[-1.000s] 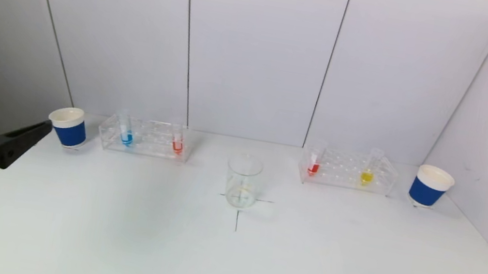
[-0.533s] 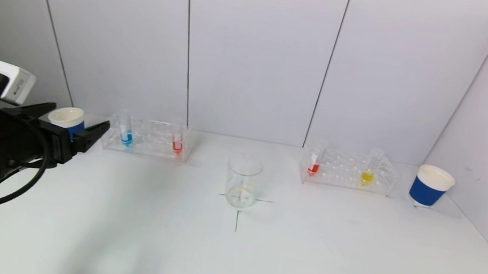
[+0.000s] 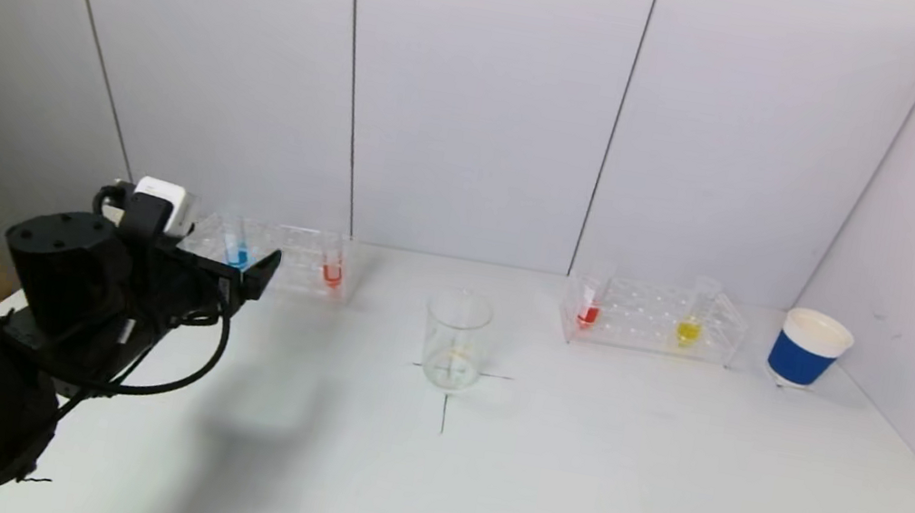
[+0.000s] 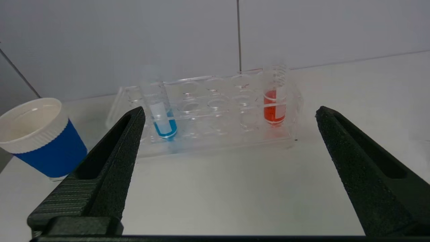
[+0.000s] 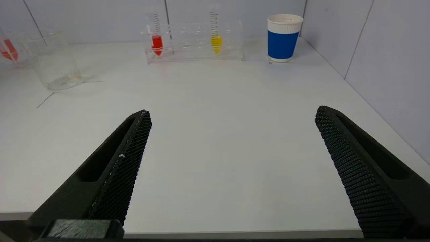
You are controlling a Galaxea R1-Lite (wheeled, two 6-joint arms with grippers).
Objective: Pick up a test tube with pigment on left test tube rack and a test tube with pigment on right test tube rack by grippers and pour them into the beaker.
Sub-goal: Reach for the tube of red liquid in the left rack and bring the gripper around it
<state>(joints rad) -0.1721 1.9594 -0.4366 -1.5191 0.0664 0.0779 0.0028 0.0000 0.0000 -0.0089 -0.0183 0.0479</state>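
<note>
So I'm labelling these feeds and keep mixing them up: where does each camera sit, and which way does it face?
Head view: high on the robot, looking down the table at the beaker and both racks; the left arm and left pincer show.
Left wrist view: behind the open left pincer, facing the left rack with its blue tube and red tube.
Right wrist view: behind the open right pincer, low at the table's near edge, facing the right rack.
Shared: head and right wrist views both show the beaker.

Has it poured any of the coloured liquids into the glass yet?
Not yet. The beaker looks empty and all four tubes sit in their racks. The left gripper, open, faces the blue tube and red tube. The right gripper waits open, far back. Both pickups and pours remain.
</note>
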